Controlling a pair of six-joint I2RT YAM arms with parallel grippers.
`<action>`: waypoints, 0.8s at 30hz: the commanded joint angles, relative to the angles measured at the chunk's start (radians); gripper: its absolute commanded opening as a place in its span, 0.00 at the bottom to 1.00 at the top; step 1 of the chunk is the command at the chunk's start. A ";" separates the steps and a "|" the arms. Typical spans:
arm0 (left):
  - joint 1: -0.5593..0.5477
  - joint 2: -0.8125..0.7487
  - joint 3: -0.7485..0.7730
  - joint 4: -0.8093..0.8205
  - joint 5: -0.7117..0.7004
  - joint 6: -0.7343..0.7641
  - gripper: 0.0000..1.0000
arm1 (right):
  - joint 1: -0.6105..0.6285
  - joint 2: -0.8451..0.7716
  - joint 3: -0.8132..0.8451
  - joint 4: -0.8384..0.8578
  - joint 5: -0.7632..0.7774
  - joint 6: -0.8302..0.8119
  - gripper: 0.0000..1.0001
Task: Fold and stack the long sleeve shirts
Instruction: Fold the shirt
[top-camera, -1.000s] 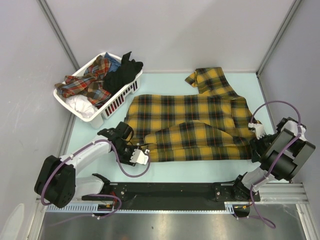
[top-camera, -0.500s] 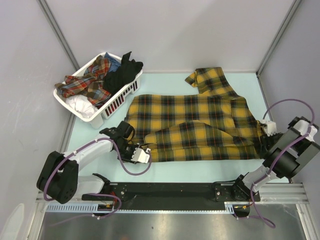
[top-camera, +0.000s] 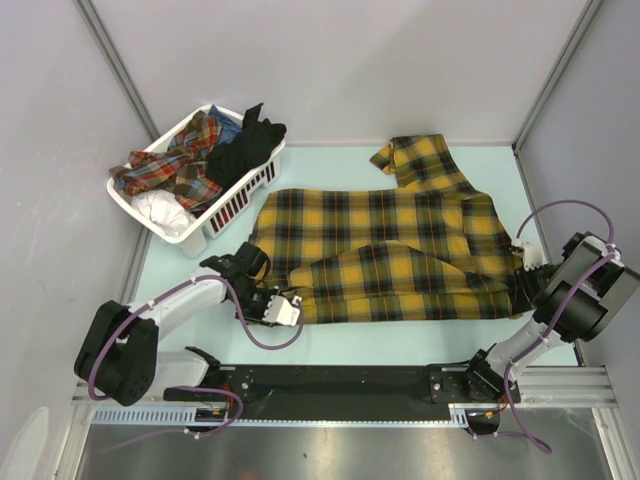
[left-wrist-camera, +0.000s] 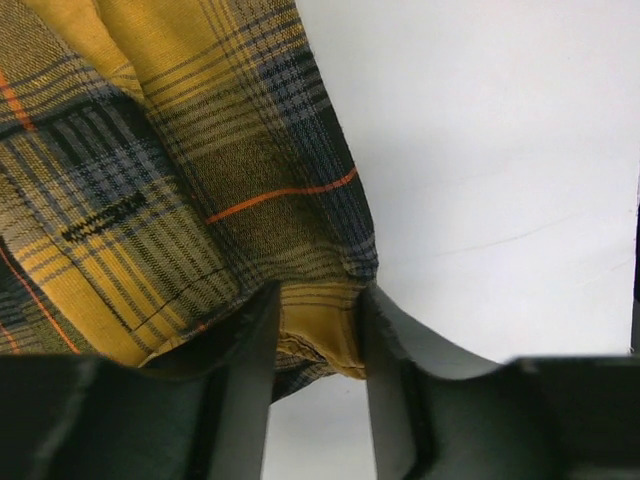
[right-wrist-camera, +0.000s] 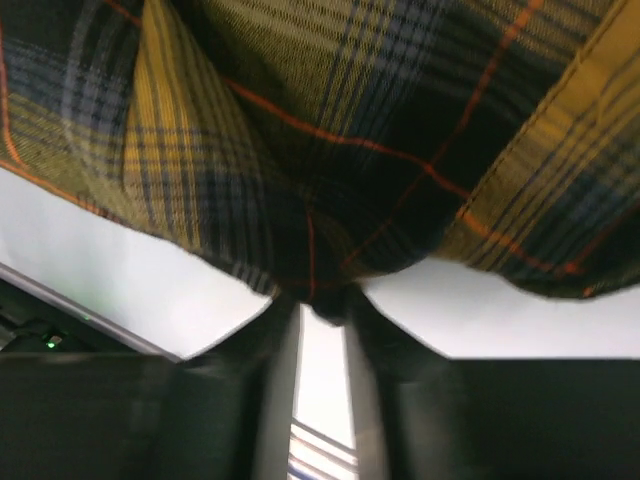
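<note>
A mustard-yellow and black plaid long sleeve shirt (top-camera: 390, 240) lies spread on the pale table, with part of it folded over its front half and a sleeve bunched at the back. My left gripper (top-camera: 283, 308) is at the shirt's near-left corner. In the left wrist view the shirt's hem (left-wrist-camera: 310, 330) fills the gap between the fingers, and that gripper (left-wrist-camera: 318, 300) is closing on it. My right gripper (top-camera: 522, 268) is at the shirt's right edge. In the right wrist view a dark fold of the shirt (right-wrist-camera: 330, 150) is pinched at the tips of the nearly closed gripper (right-wrist-camera: 322, 300).
A white slatted basket (top-camera: 225, 215) stands at the back left, holding a red plaid garment (top-camera: 170, 165), a black one (top-camera: 245, 145) and a white one (top-camera: 160, 210). Grey walls close in the left, back and right. The arm bases' black rail (top-camera: 340, 382) runs along the near edge.
My right gripper has narrowed onto the shirt's right edge, and its arm shifted slightly outward and back. The left gripper closed a little early on, then stayed at the near-left corner.
</note>
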 joint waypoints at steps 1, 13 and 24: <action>-0.003 0.001 0.008 0.018 -0.004 0.001 0.31 | -0.001 -0.008 -0.029 0.023 0.042 0.025 0.13; -0.014 -0.114 -0.021 -0.128 0.048 0.058 0.00 | -0.122 -0.152 -0.199 -0.086 0.252 -0.191 0.00; -0.017 -0.110 0.322 -0.390 0.181 -0.025 0.61 | -0.081 -0.172 0.105 -0.420 0.132 -0.290 0.66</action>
